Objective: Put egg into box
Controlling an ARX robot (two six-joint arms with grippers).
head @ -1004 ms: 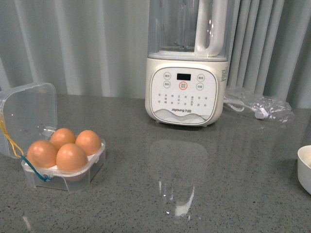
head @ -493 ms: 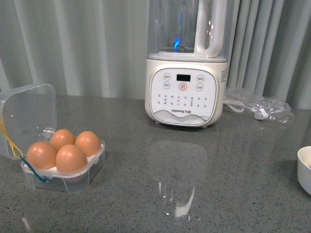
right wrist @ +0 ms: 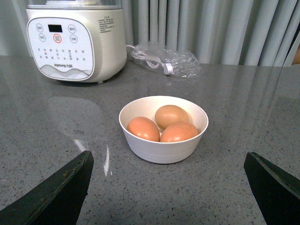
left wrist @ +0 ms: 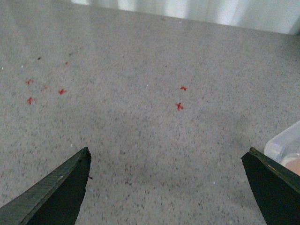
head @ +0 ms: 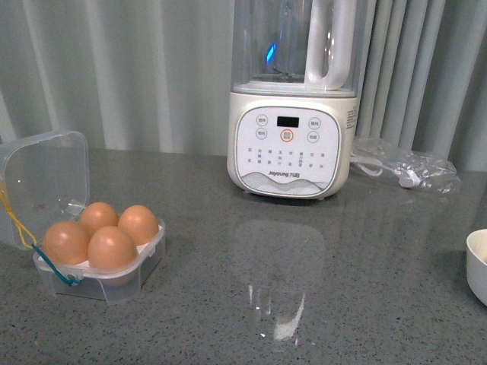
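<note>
At the counter's point(head: 319, 304) left, the box point(head: 114, 286) sits full as it did a second ago, four eggs in, the egg point(head: 112, 247) presumably one of them, lid open. The only change is a blue glint in the blender point(head: 293, 144). Left gripper point(left wrist: 166, 157) and right gripper point(right wrist: 168, 157) both gape wide and empty, so the task looks done.

White blender point(head: 289, 144) top centre of the front view, blue light in its clear jug. Crumpled clear bag point(head: 407, 169) with a white cable just right of it. White bowl point(head: 478, 266) cut off at right edge, three brown eggs point(right wrist: 171, 116) inside. Grey speckled worktop point(head: 342, 289), red cross marks point(left wrist: 179, 106) on it. Grey curtain point(head: 137, 68) behind.
</note>
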